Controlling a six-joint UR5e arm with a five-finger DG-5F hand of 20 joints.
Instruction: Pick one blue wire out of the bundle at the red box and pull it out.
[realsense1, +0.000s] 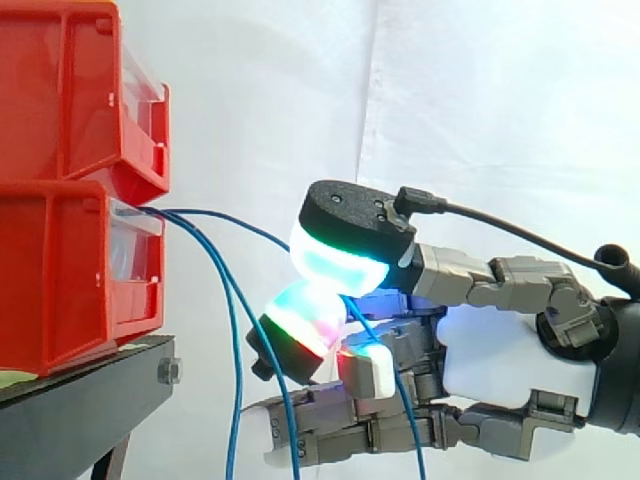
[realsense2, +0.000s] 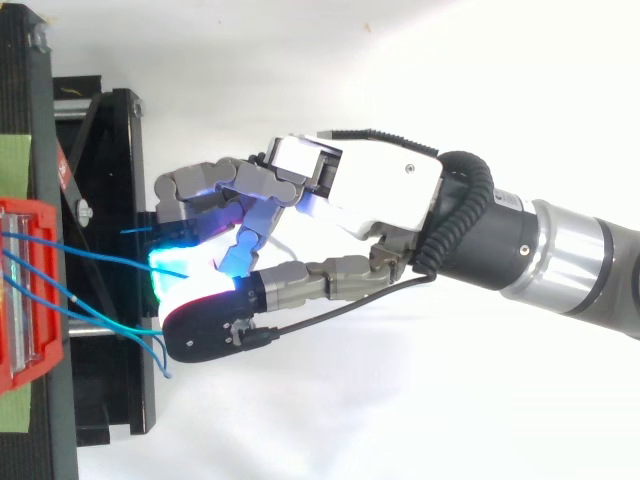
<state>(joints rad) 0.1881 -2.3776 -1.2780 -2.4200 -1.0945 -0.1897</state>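
Several thin blue wires come out of the front of the lower red bin (realsense1: 60, 280) (realsense2: 22, 215). One blue wire (realsense1: 240, 228) (realsense2: 100, 262) runs rightward from the bin into my hand (realsense1: 490, 360) (realsense2: 370, 190). There it is pinched between two glowing fingertips (realsense1: 345, 255), and its free end trails down past the palm. The hand sits just right of the bin, fingers curled toward it. The other blue wires (realsense1: 236, 360) hang loose from the bin, down between bin and hand.
A second red bin (realsense1: 70, 90) is stacked on the lower one. Both rest on a black stand (realsense1: 90, 385) (realsense2: 110, 400) at the left. A white curtain hangs behind. The arm enters from the right.
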